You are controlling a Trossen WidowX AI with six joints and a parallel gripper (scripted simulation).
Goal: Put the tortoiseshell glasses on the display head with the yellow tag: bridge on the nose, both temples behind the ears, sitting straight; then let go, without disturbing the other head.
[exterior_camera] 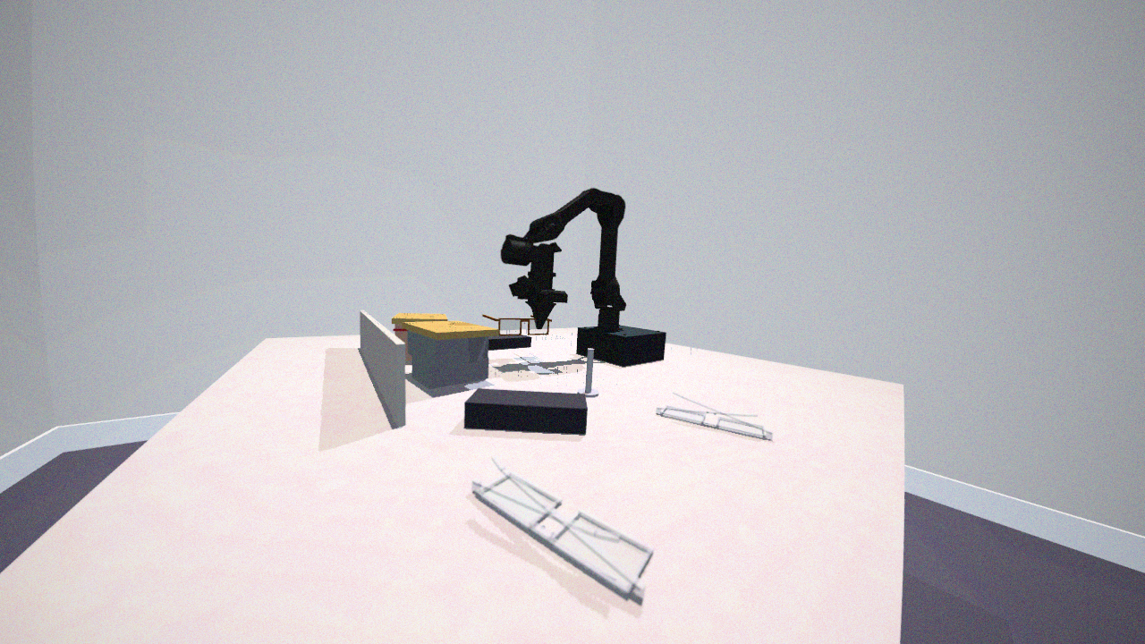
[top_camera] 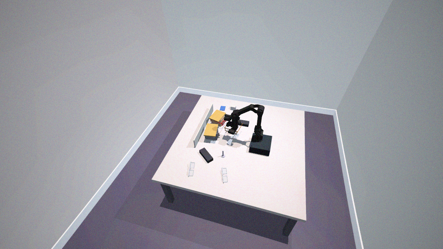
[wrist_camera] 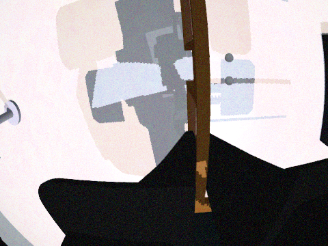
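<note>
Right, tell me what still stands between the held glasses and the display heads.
Nothing visible does. The gripper, shut on the tortoiseshell glasses, holds them above the table, just beside the two yellow-topped heads, with only open air between. Which head bears the yellow tag cannot be told.

The glasses [exterior_camera: 512,324] have a thin brown frame with darker patches. They hang in the air, above the tabletop [exterior_camera: 720,496], pinched in the end effector [exterior_camera: 541,324]. The front stands upright and the two arms stick out flat toward the back of the table. The two heads [top_camera: 211,130] [top_camera: 217,116] are grey blocks with yellow tops, side by side. The glasses are just beside them, not on one yet. The yellow tag is too small to see.
</note>
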